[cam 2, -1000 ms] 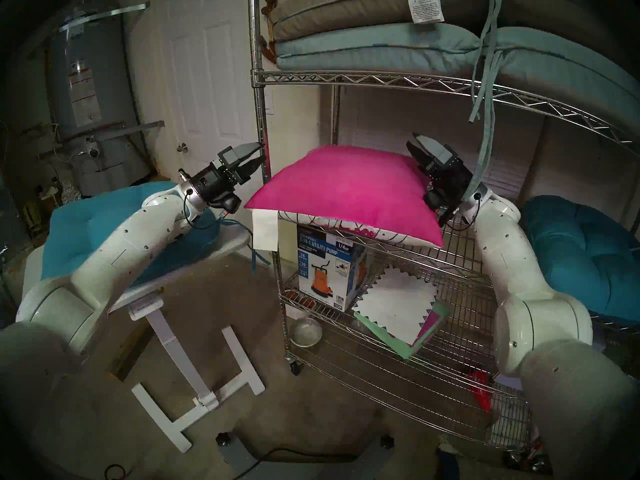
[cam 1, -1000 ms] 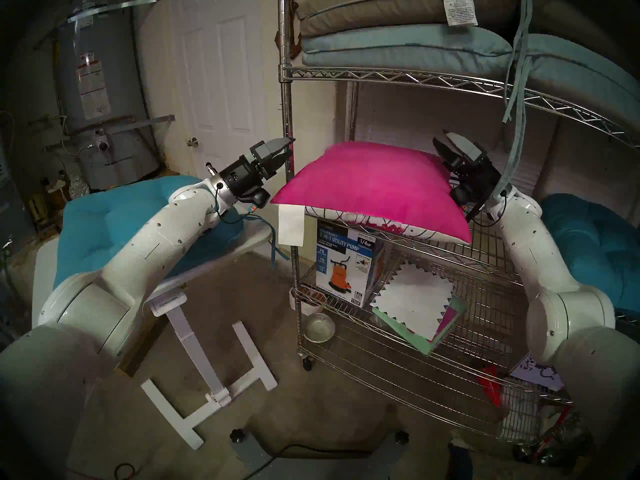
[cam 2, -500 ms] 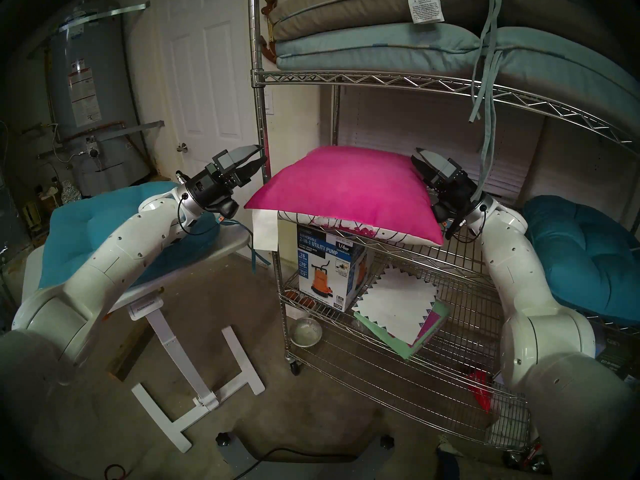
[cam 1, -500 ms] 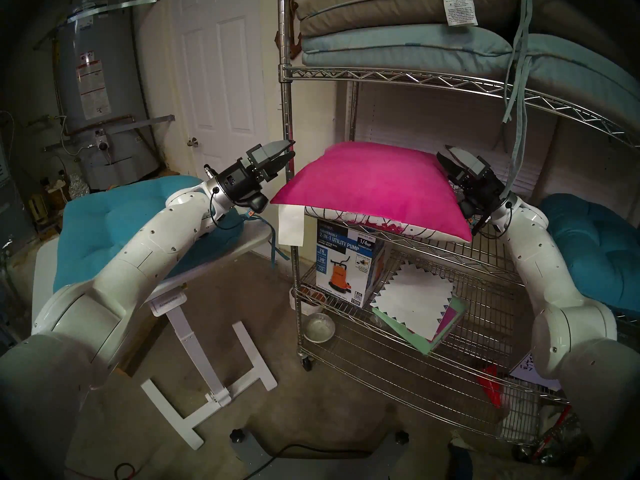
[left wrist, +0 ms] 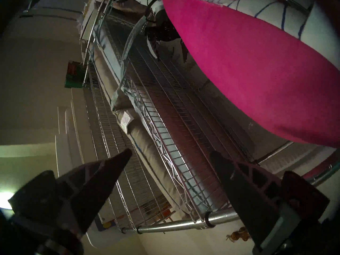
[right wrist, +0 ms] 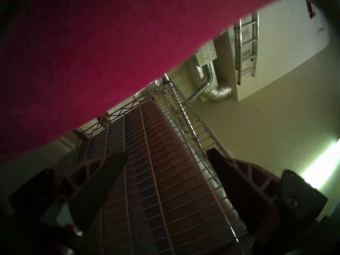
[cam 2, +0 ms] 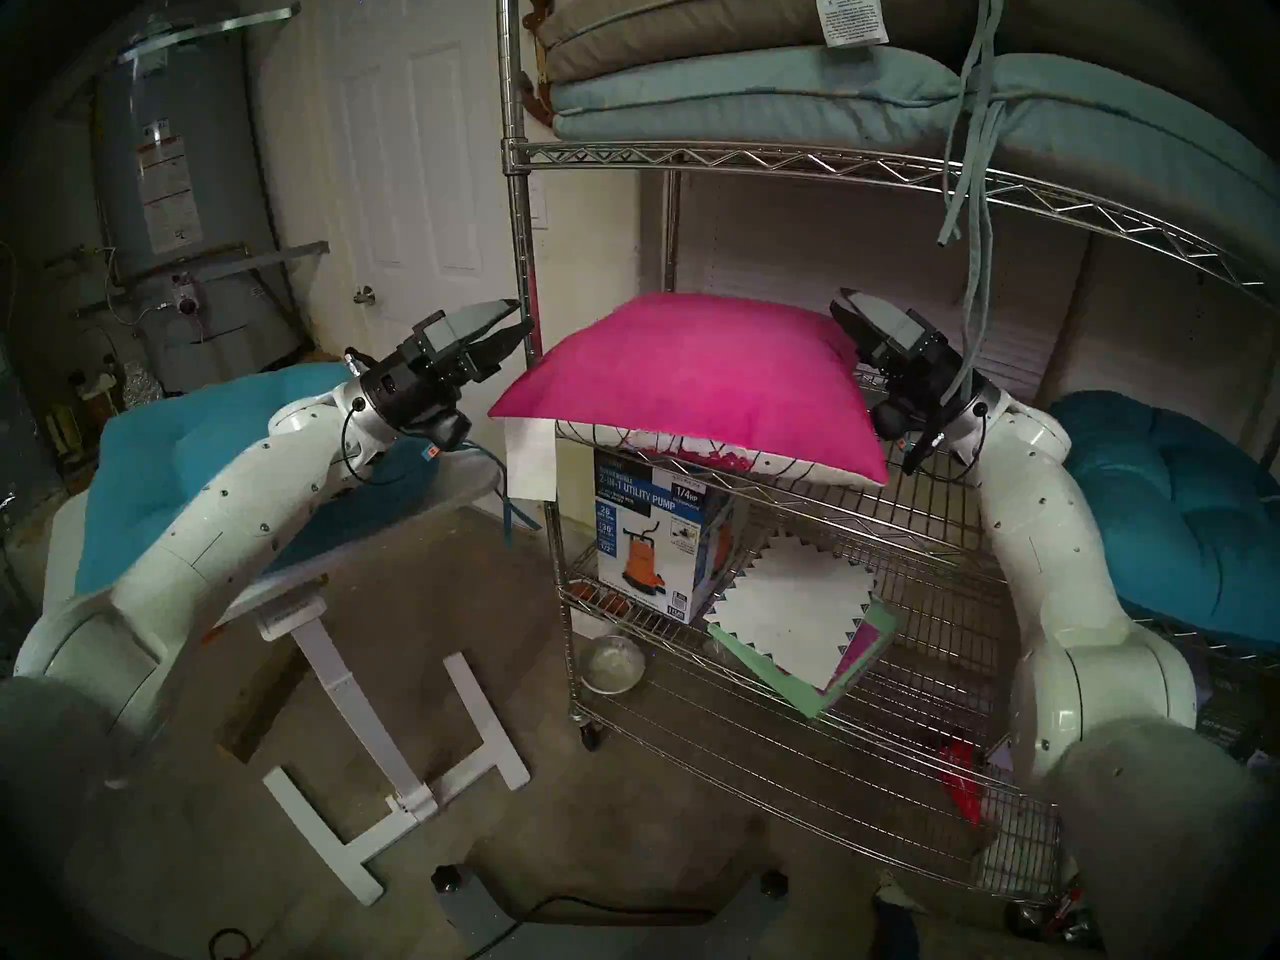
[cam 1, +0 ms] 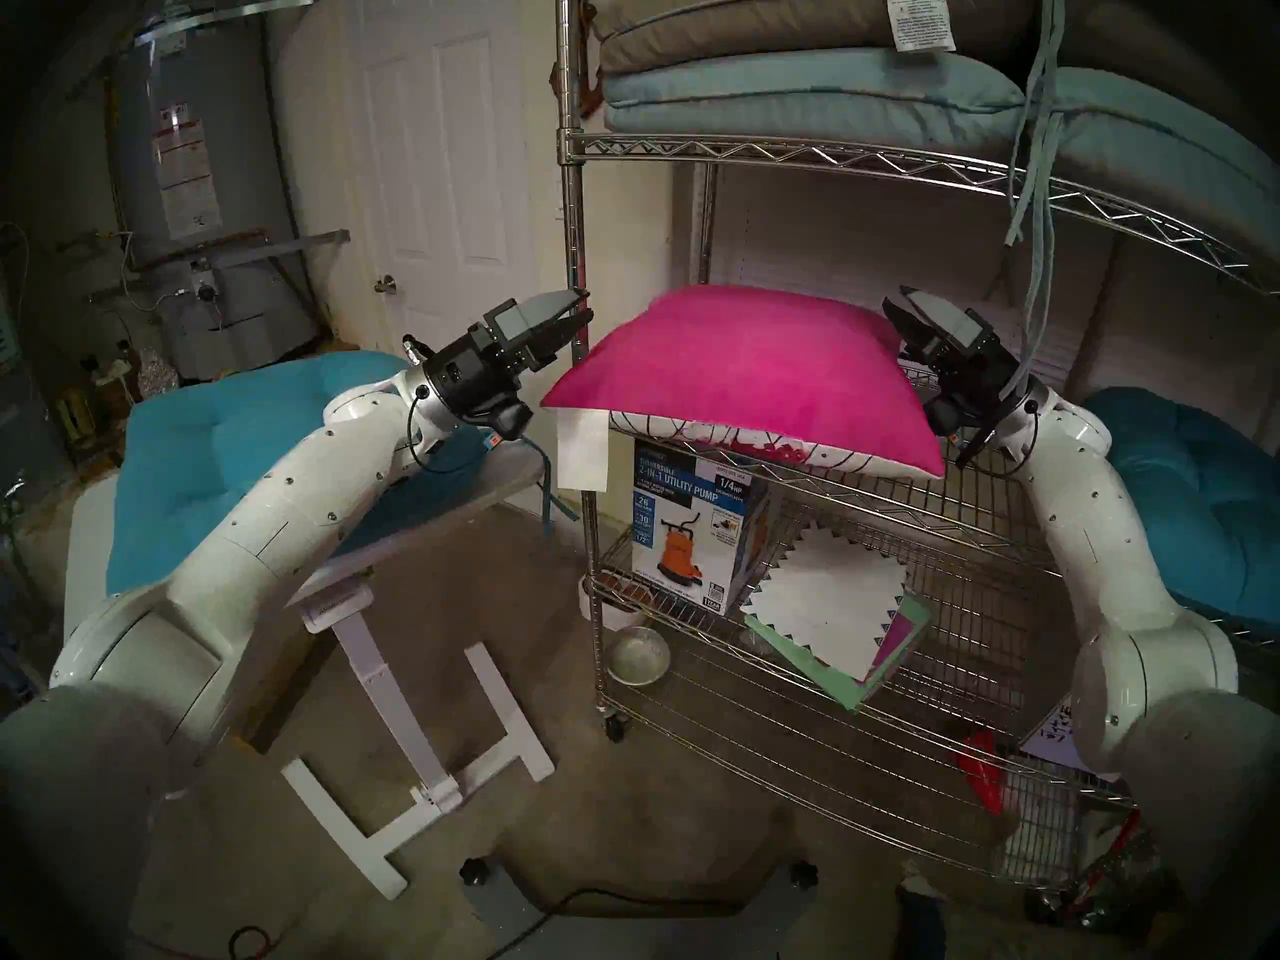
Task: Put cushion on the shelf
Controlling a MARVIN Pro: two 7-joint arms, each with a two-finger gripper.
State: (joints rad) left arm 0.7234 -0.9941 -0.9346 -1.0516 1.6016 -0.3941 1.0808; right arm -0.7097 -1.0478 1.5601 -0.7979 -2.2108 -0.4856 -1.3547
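Between my two grippers sits the whole job, basically. My left gripper [cam 1: 578, 309] is spread wide with nothing in it, hanging just off the left edge of the cushion [cam 1: 748, 377], right by the shelf's [cam 1: 796, 154] front post. My right gripper [cam 1: 904, 307] is the same deal: fingers apart, empty, parked beside the cushion's far right corner. From both wrist cams I just see hot pink fabric to one side and wire grid past my fingertips, no contact as far as I can tell. The cushion lies pink side up on the middle tier, patterned cream face down, white tag [cam 1: 582, 449] dangling off the front left corner. Looks pretty much placed to me. What bugs me is that the left front corner pokes out past the post and the near edge overhangs the wire a bit, so if I clip it while pulling my arms away it could slide off the front. The pale blue ties [cam 1: 1035, 196] hanging from the pads up top are also right beside my right wrist, easy to snag.
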